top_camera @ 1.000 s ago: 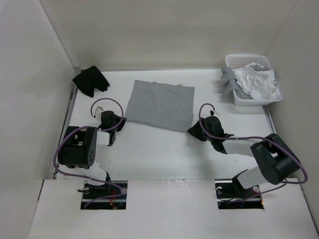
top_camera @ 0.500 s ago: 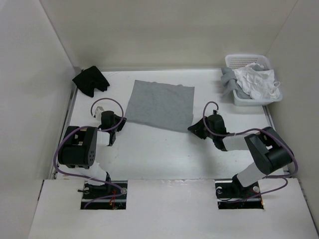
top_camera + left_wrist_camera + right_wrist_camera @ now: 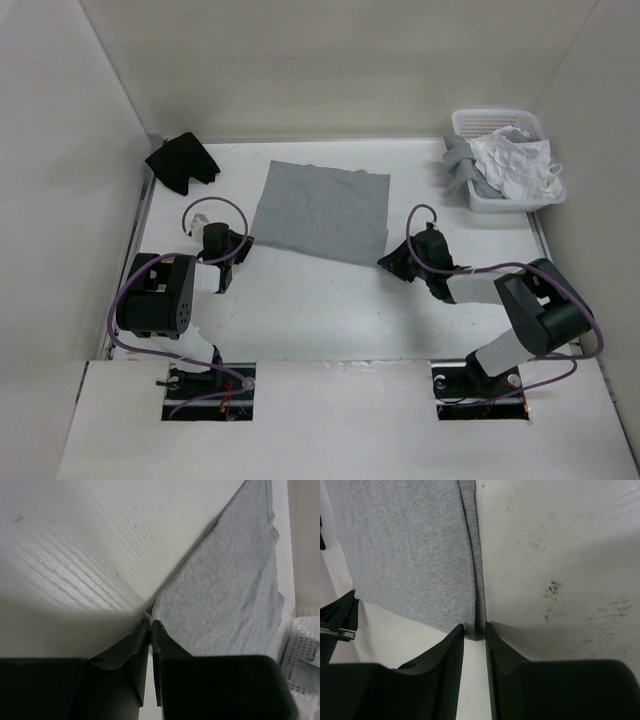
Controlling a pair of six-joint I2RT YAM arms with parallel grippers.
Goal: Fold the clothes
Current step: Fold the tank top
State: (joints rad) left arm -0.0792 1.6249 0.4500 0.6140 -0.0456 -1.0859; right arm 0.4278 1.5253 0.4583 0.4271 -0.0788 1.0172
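Spread flat mid-table (image 3: 320, 320) as one smooth grey panel, set a little askew: the top (image 3: 322, 208). Near edge at the grippers, far edge toward the back wall (image 3: 330, 70).

At its near-left corner, the left gripper (image 3: 243, 243), low against the table. In the left wrist view, fingers (image 3: 141, 645) almost together — pinching the very tip of that corner, with a small pale nub poking out just beyond the tips. Rest of the top fanning away up and to the right, lying flat on the white surface.

At the near-right corner, the right gripper (image 3: 388, 262), likewise down at table level. In the right wrist view, fingers (image 3: 451, 650) a narrow gap apart, straddling the corner: doubled hem running down the cloth's right edge and ending in the gap between the tips. Left finger at the cloth's near edge, right finger on bare table just beside the hem. Not clamped together — hard to say whether either pad presses the cloth.

Purple cables (image 3: 212, 203) looping over both wrists.

Well apart from the top, near the table's far-left corner, a black garment (image 3: 182, 162) in a crumpled heap. At the far right, a white basket (image 3: 505, 203), piled with white and pale-grey laundry (image 3: 515, 165), a grey piece draped over its left rim.
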